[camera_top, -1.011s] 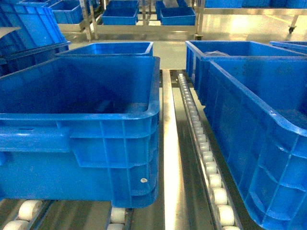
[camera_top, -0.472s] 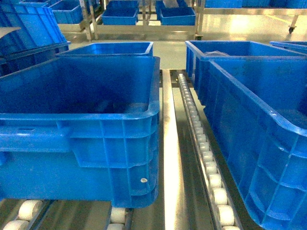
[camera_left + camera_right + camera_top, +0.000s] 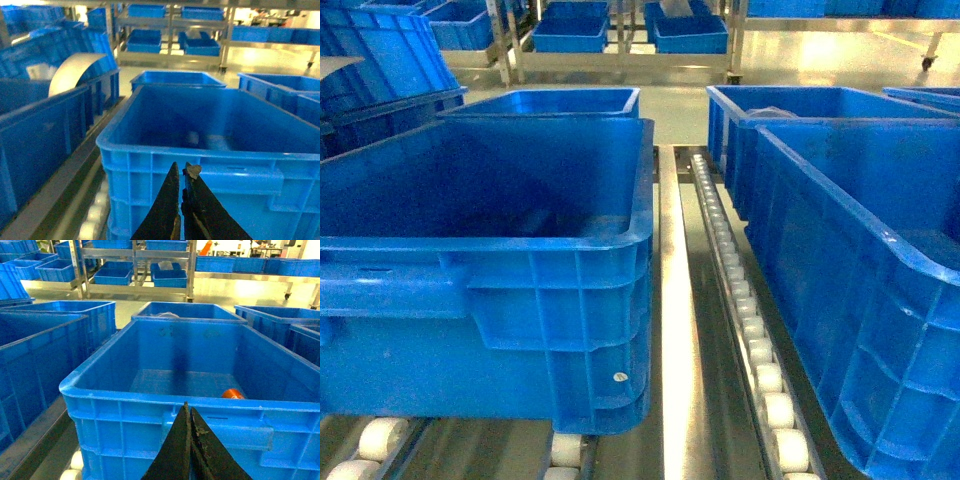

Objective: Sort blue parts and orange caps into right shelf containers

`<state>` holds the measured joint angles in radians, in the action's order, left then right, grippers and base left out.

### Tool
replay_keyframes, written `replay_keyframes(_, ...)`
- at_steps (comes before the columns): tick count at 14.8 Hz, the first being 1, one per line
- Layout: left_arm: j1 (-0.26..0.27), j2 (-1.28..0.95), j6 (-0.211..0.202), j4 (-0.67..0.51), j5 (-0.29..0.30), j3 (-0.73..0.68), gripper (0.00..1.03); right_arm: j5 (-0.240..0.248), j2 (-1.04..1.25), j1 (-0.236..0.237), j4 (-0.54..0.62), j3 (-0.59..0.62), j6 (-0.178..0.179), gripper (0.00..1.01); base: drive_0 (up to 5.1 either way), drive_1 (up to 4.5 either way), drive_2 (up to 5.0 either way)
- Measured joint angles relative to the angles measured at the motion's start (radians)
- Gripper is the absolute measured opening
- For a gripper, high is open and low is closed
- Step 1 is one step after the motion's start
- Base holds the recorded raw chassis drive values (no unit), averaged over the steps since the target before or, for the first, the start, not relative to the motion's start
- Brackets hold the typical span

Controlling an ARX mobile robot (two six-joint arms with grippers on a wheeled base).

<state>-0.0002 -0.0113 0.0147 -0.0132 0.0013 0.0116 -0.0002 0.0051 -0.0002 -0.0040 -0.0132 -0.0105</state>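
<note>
Orange cap [image 3: 232,393] is lying on the floor of the right container [image 3: 165,397], near side, right of centre, just ahead of your right gripper [image 3: 189,412], fingers pressed together w/ nothing between. Left gripper [image 3: 181,172] is likewise closed, empty, facing the left container [image 3: 200,152]. Cap's looking light, stiff, prob slick plastic; you're best pinching across its sides. No readable labels or writing anywhere.

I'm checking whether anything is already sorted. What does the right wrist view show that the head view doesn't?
Only the right wrist view shows an orange cap lying on the floor of the container ahead, and the shut right gripper. Both views show the shelf's white rollers running between bins. Both show blue containers and racks beyond.
</note>
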Motion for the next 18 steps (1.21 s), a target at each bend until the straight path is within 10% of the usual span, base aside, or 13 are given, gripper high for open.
replay_keyframes(4,0.000,0.000,-0.001,0.018,-0.002,-0.001,0.02,0.000,0.000,0.000,0.000,0.000,0.000,0.01,0.0,0.00,0.0)
replay_keyframes(12,0.000,0.000,-0.003,0.018,-0.002,-0.001,1.00,0.000,0.000,0.000,0.000,0.000,0.000,1.00,0.0,0.00,0.0)
replay_keyframes(18,0.000,0.000,-0.004,0.018,-0.002,-0.001,0.98,0.000,0.000,0.000,0.000,0.000,0.000,0.98,0.0,0.00,0.0)
